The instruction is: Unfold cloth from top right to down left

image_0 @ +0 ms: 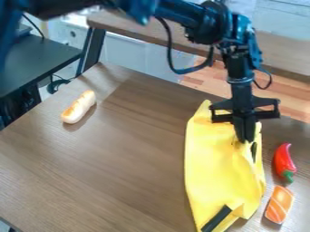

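Cloth (218, 163) at end effector (245, 141), black strip (216, 219) near bottom.

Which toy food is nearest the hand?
The red pepper. The orange striped piece lies beyond it from the hand; the bread is farthest, on the cloth's other side.

soft matt yellow cloth (212, 158), smooth wood-grain table (121, 154), glossy red pepper (283, 159)
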